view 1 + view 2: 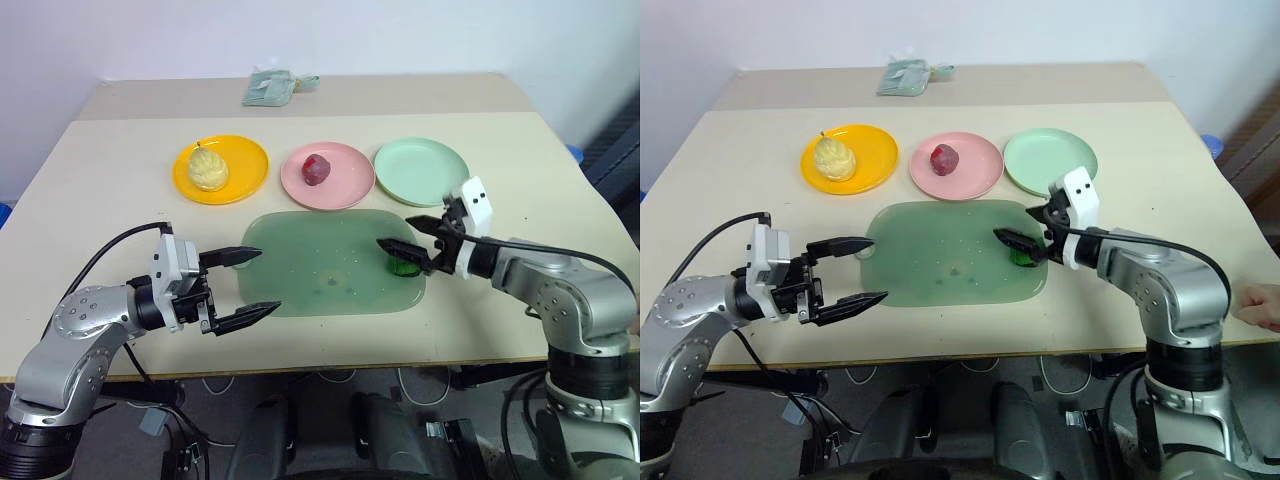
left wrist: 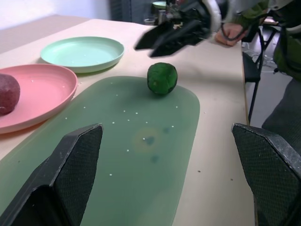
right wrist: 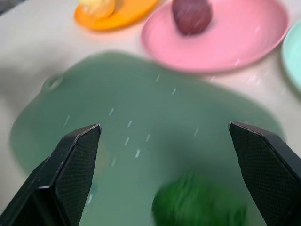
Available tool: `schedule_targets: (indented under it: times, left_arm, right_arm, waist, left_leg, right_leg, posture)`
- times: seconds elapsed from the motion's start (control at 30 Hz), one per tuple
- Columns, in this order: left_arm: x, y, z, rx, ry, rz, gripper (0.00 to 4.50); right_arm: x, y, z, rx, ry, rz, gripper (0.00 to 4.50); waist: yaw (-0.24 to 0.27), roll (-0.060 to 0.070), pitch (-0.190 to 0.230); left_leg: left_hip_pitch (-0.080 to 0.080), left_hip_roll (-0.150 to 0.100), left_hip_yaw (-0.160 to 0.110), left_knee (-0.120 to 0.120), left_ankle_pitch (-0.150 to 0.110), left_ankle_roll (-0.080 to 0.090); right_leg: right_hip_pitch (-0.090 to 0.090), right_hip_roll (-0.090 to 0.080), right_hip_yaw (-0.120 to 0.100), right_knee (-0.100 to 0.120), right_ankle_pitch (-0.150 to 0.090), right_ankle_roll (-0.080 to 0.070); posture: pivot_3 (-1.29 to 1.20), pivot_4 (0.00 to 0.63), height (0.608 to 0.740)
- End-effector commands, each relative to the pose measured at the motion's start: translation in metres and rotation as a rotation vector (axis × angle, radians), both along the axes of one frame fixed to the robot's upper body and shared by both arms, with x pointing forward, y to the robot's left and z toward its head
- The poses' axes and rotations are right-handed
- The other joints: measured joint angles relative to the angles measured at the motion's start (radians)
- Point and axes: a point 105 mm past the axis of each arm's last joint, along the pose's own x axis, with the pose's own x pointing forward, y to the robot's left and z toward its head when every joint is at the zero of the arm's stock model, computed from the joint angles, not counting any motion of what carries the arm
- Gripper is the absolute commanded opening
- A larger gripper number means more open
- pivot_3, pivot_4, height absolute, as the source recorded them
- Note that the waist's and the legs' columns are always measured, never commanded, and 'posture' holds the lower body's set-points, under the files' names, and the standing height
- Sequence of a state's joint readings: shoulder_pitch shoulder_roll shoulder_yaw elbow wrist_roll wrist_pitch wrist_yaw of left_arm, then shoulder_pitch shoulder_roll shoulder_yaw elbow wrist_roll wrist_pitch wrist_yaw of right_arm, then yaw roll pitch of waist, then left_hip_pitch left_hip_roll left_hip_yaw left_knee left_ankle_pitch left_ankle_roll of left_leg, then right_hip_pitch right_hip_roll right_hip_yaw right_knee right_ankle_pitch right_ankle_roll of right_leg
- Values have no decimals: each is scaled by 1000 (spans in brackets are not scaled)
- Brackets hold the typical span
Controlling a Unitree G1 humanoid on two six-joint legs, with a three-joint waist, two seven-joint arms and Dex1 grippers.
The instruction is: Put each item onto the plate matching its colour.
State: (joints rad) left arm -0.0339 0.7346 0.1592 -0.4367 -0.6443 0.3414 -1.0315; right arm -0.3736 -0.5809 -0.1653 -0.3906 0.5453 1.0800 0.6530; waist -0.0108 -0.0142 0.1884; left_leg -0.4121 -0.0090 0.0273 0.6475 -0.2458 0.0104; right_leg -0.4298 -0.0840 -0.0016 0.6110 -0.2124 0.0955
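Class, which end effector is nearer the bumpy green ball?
Right. The right end effector hovers open right at the green ball; the left end effector waits across the mat.

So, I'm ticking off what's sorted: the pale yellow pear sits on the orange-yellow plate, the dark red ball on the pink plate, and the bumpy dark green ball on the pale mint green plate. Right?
Not quite. The bumpy dark green ball lies on the big flat green mat, not on the pale mint green plate, which holds nothing; the left wrist view shows this. The pale yellow pear on the orange-yellow plate and the dark red ball on the pink plate are right.
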Motion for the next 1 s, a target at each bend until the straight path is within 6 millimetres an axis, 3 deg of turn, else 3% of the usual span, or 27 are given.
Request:
schedule_targets:
  times: [0.03, 0.43, 0.53, 0.6, 0.67, 0.77, 1.0]
  left_arm:
    - [-3, -5, 6, -9, -24, -26, 4500]
    - [-5, -5, 7, -11, -22, -17, 4500]
    - [-5, -4, 8, -12, -23, -4, 4500]
    - [-6, -3, 8, -11, -25, 4, 4500]
    - [-6, -2, 9, -11, -26, 14, 4500]
    - [-7, 1, 10, -13, -32, 32, 4500]
    - [-6, 2, 13, -27, -51, 88, 4500]
  right_arm:
    - [-1, -6, 1, -43, -73, 7, 4428]
    - [15, -3, -31, -115, -93, 9, 4428]
    - [17, -2, -31, -104, -95, 13, 3706]
    - [19, -2, -29, -106, -106, 13, 2791]
    - [24, -3, -26, -97, -126, 0, 2791]
    - [41, -3, -8, -45, -198, -27, 2791]
    - [126, -17, 32, -38, -386, -214, 2791]
  waist:
    - [0, 0, 0]
    - [0, 0, 0]
    - [0, -1, 0]
    - [0, -1, 0]
    - [0, -1, 0]
    - [-1, -1, 0]
    - [-8, 0, 0]
  left_leg:
    - [0, 0, 0, 0, 0, 0]
    - [0, 1, 0, 1, 0, 0]
    - [0, 1, 0, 1, 0, 0]
    - [0, 1, 0, 1, 0, 0]
    - [0, 1, 0, 1, 0, 0]
    - [0, 1, 0, 1, 0, 0]
    - [0, 1, 1, 1, 0, 0]
  right_leg:
    - [0, 0, 0, 0, 0, 0]
    - [0, 2, 0, 0, 0, 0]
    - [0, 2, 0, 0, 0, 0]
    - [0, 2, 0, 0, 0, 0]
    - [0, 2, 0, 0, 0, 0]
    - [0, 2, 0, 0, 0, 0]
    - [0, 3, 0, 0, 0, 0]
  posture:
    - [0, 150, 740]
    - [0, 150, 740]
    - [0, 150, 740]
    - [0, 150, 740]
    - [0, 150, 740]
    - [0, 150, 740]
    - [0, 150, 740]
